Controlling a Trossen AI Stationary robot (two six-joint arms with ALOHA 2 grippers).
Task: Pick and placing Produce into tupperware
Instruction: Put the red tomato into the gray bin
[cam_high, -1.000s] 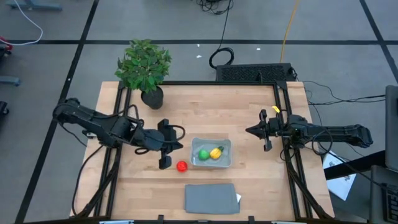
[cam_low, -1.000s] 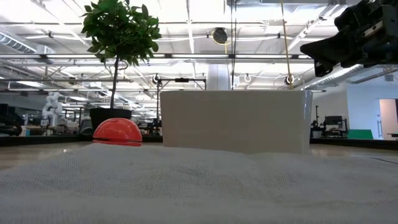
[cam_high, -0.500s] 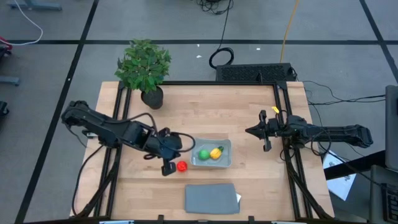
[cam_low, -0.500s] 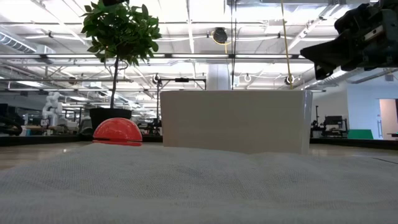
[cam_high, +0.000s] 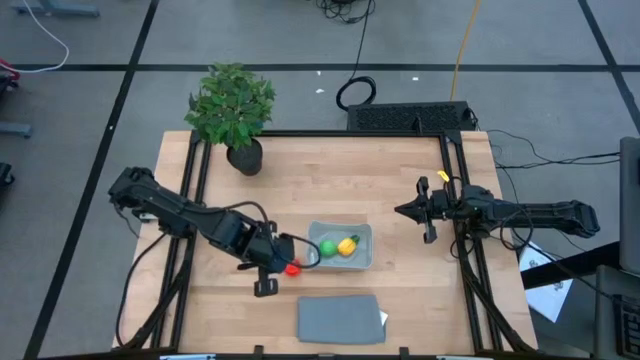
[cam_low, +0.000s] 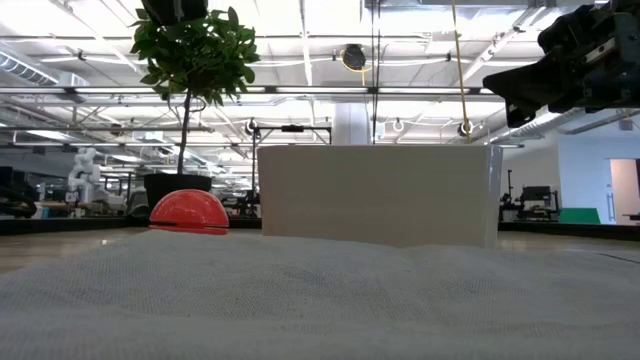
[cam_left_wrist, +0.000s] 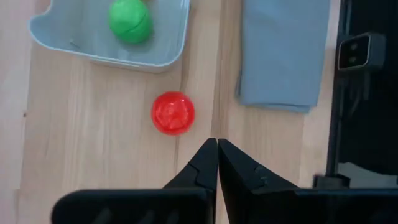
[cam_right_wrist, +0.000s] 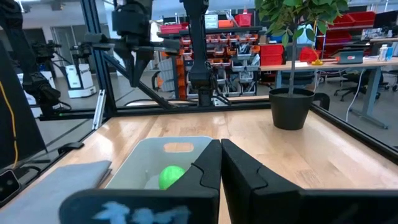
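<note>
The red ball (cam_left_wrist: 173, 112) lies on the bench just at 11 o'clock of the left gripper (cam_left_wrist: 217, 146), whose fingers are pressed together, holding nothing; right gripper (cam_high: 403, 211) waits, also closed.

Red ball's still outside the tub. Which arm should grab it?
Left. The left gripper hangs well above the red ball, fingers shut, so it must open first. The right gripper waits on the far side of the tupperware.
</note>
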